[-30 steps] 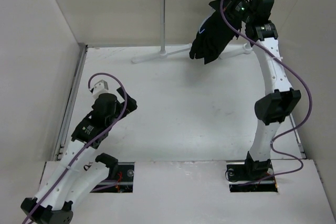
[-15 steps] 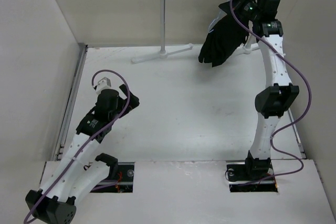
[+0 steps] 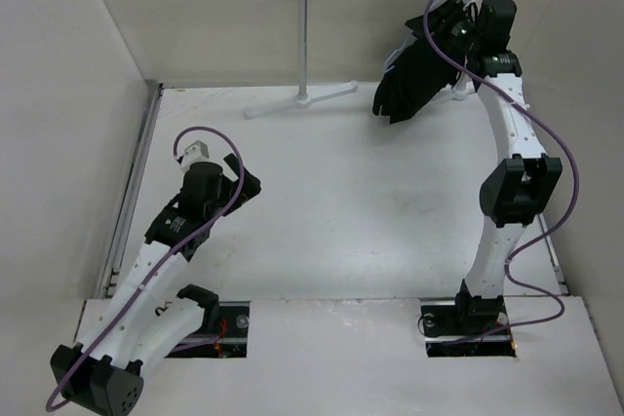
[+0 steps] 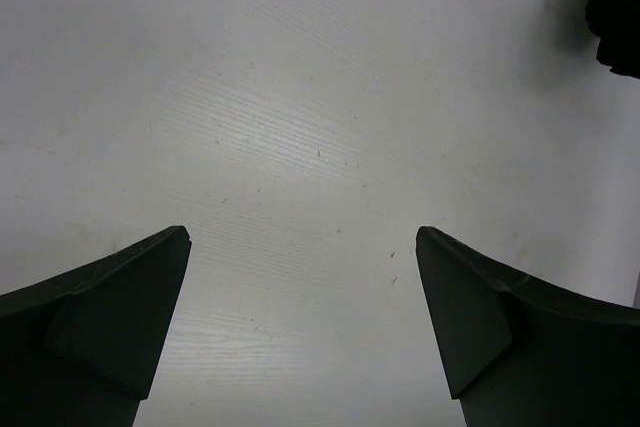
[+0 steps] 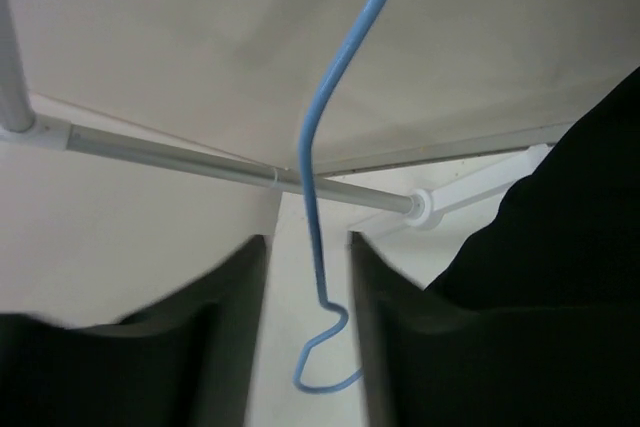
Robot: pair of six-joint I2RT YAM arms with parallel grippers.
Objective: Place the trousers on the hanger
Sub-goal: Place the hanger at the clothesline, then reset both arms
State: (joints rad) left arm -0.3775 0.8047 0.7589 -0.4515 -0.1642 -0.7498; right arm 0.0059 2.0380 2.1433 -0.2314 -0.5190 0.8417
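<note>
The trousers (image 3: 414, 80) are a bunched, plain black mass held off the table (image 3: 341, 192) above its far right corner. Their long axis slants from the right gripper (image 5: 305, 247) down toward the far edge's middle. The hanger (image 5: 320, 277) is thin pale-blue wire; its stem rises between the opening fingers, which no longer clamp it, with the hook up by the rack rail (image 5: 180, 152). The left gripper (image 4: 300, 277) is spread wide over the near left area.
</note>
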